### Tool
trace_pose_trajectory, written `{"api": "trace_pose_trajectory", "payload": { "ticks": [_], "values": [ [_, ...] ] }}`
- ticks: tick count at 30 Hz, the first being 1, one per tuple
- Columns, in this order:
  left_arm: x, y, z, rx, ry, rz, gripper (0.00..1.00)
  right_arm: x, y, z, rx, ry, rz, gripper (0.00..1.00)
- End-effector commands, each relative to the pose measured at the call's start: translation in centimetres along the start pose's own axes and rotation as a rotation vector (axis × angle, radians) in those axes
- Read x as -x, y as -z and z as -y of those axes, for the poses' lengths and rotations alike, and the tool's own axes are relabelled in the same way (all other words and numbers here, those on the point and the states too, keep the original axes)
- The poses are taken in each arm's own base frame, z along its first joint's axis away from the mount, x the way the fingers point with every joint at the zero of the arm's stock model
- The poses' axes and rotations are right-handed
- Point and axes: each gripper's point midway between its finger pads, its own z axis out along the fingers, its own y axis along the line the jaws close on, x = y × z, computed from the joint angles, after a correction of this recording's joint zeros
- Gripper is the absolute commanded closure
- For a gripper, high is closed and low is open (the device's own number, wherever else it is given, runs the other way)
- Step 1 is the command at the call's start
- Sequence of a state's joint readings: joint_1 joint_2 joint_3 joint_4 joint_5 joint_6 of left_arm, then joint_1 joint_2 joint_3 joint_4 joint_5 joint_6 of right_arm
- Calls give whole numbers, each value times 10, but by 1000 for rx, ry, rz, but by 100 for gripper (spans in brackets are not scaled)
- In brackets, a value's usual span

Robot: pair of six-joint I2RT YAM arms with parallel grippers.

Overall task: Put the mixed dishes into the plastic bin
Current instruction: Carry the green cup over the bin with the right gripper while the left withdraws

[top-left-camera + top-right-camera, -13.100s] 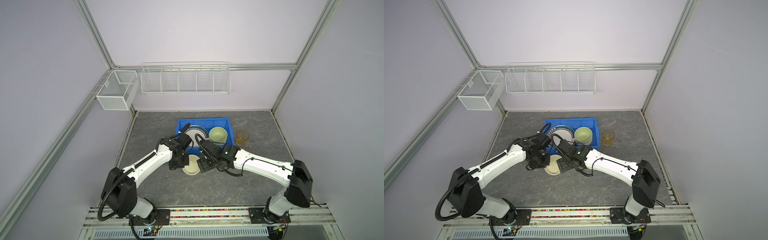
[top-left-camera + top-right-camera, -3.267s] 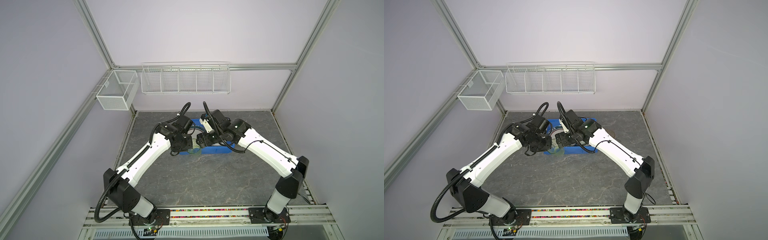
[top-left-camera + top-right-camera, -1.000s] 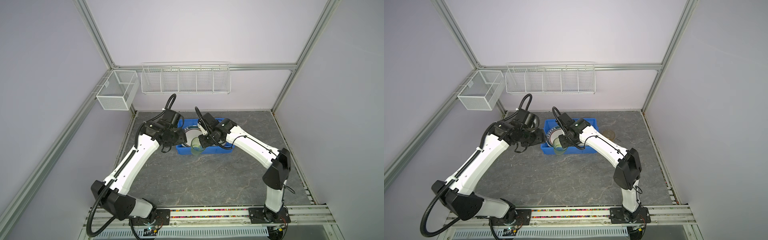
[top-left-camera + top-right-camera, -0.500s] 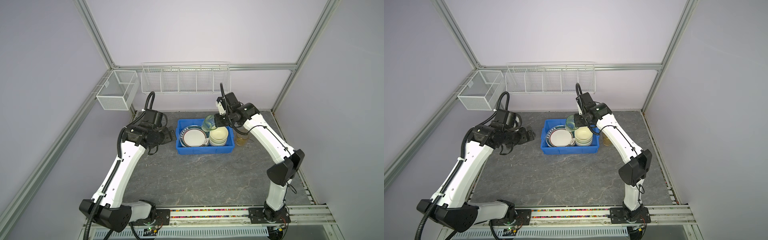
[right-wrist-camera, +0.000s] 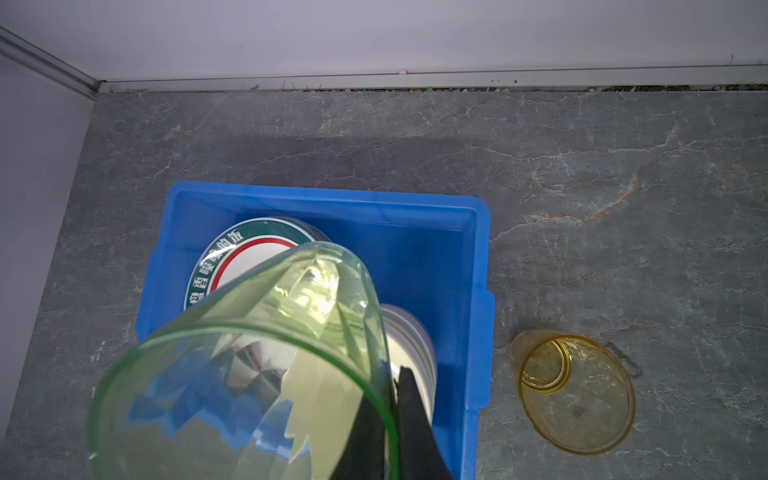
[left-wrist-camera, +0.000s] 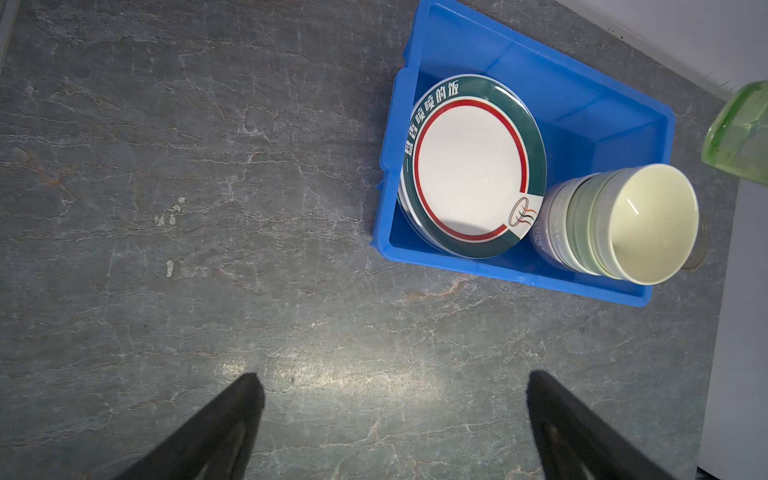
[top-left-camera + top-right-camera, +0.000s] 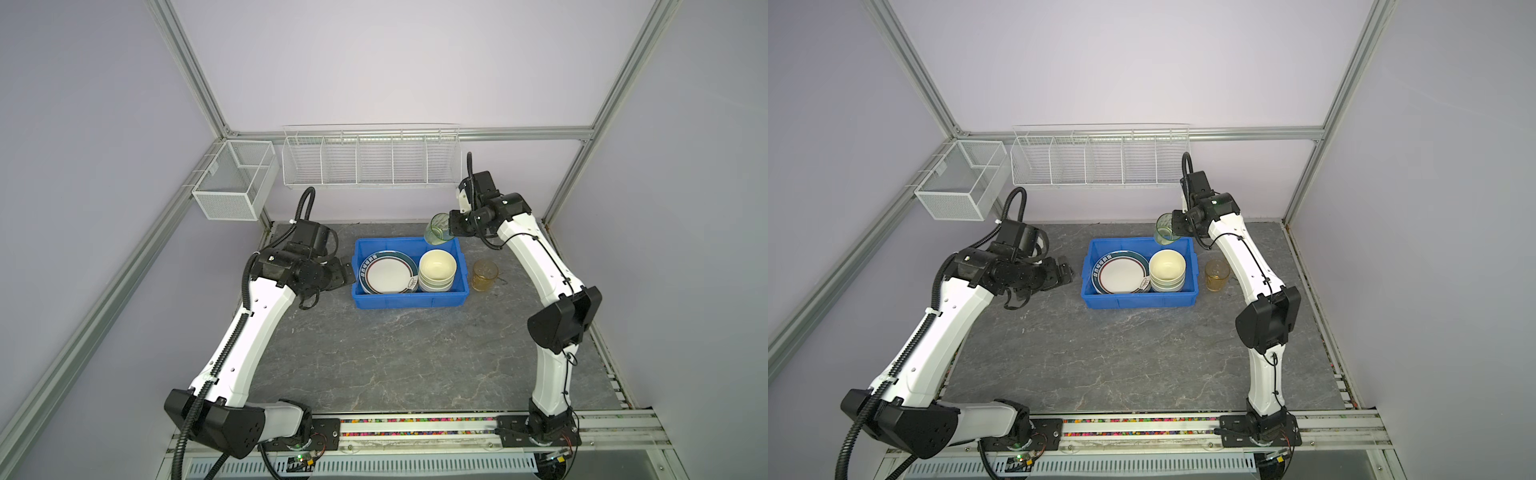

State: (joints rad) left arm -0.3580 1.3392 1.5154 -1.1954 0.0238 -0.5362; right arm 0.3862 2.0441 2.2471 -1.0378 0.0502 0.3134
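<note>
Right gripper (image 7: 449,227) tight on green cup (image 7: 434,232) over far corner of blue bin (image 7: 409,297); left gripper (image 7: 347,272) wide and empty.

Only legible txt: white Chinese chars on teal rim of top plate (image 6: 469,166), left half of blue bin (image 6: 540,75), approx. 一盘香喷喷的饭, clearest in left wrist view, tiny in both top views. Small bowl-w/-steam logo (image 6: 524,212) sits on white patch of that rim, near-right side. Faint letters on lilac bowl (image 6: 542,237), lowest of those nested at right of bin, maybe "LUCK", too faint to confirm.
</note>
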Motion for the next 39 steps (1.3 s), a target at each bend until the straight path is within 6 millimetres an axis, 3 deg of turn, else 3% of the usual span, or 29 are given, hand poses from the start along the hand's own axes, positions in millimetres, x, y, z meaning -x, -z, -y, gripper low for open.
{"api": "trace_pose_trajectory", "payload": {
  "ticks": [1,21,39],
  "values": [
    [-2,-7,-4,17,-10,-20,1,7,0,4,18,2,-1,94],
    [0,-27,-1,21,-8,-55,1,-16,-60,46,-45,-24,-131,94],
    [-3,-37,-1,27,-4,-82,1,-42,-107,56,-74,-31,-207,94]
  ]
}}
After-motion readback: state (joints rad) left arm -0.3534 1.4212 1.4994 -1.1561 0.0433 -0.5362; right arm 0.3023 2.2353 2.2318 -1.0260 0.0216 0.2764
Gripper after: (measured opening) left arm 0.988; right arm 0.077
